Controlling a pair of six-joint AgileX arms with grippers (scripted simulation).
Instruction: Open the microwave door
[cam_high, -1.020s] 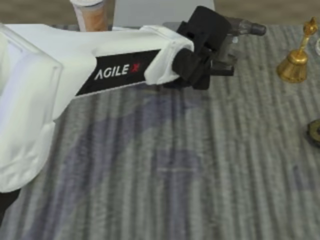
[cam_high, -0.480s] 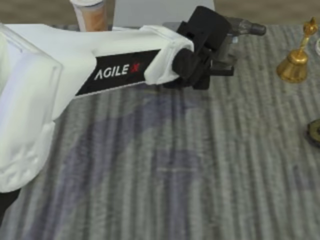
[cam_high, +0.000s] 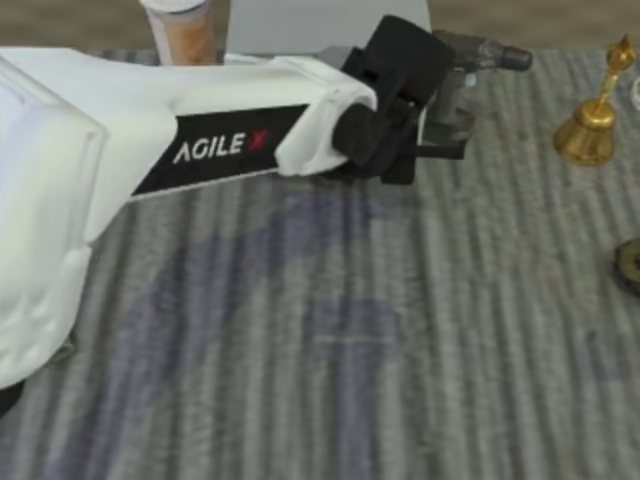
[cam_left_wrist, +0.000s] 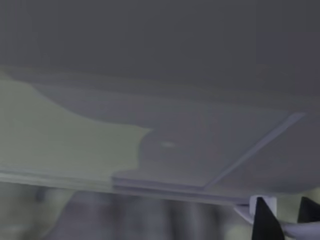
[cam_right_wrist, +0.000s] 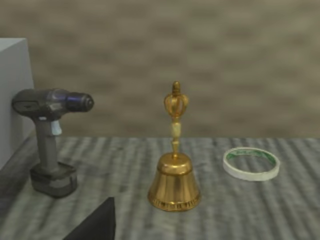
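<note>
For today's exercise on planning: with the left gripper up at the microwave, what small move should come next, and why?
Probably keep drawing the left gripper toward the near, left side, swinging the door wider. The top view shows it at the microwave front beside the drill; the left wrist view is filled by a grey panel, with the fingertips at the light curved handle in the lower right corner.

grey striped table (cam_high: 400, 380), blurred brown wall (cam_right_wrist: 225, 60)
</note>
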